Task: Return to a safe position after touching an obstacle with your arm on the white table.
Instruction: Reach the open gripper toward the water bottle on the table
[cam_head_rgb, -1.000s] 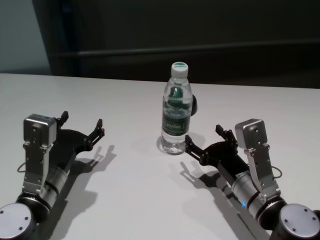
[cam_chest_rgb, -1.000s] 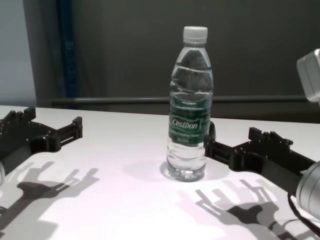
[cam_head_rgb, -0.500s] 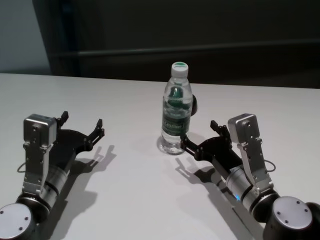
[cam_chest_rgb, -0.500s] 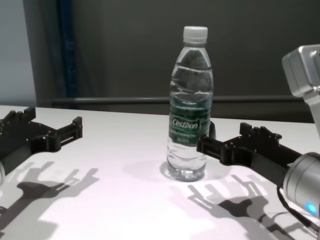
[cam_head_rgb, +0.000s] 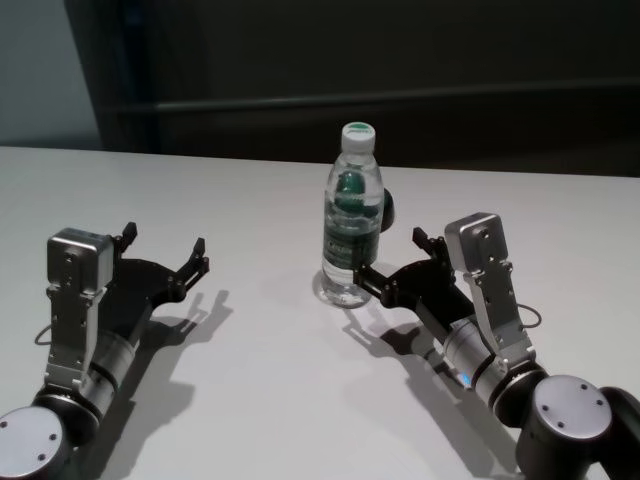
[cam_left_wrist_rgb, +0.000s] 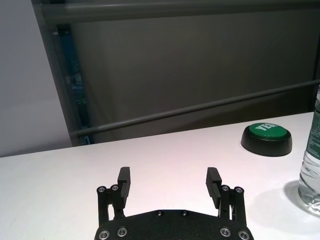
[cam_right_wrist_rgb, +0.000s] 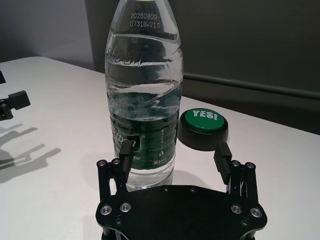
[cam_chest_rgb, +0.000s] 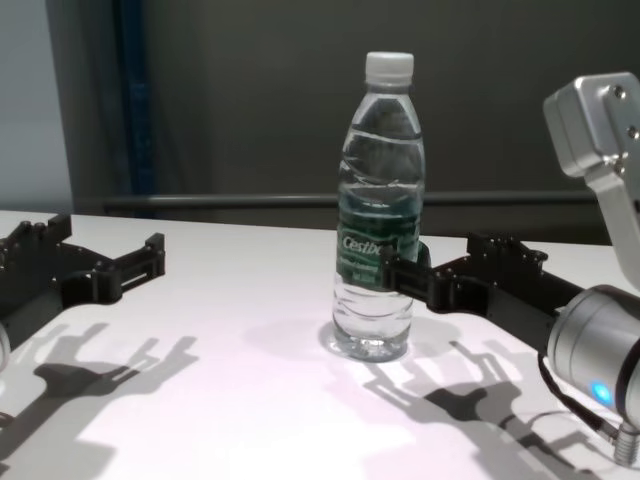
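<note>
The white table (cam_head_rgb: 250, 400) spreads wide under everything, plain and smooth. On its left side the left arm lies low along the surface, and the left gripper (cam_head_rgb: 163, 252) sits with its fingers spread apart around nothing, well away from the bottle. On the right side the right arm reaches in toward the middle, and the right gripper (cam_head_rgb: 392, 256) is also spread wide; one of its fingers (cam_chest_rgb: 392, 272) sits right against the label side of the bottle, apparently touching it, while the other finger stands off to the side with open air between them.

The water bottle (cam_head_rgb: 353, 228) stands upright near the table's centre, clear, with a white cap and a dark green band. Seen from the right wrist, it fills the space just ahead of that gripper. Just behind the bottle sits a low black button with a green top (cam_right_wrist_rgb: 202, 128).
</note>
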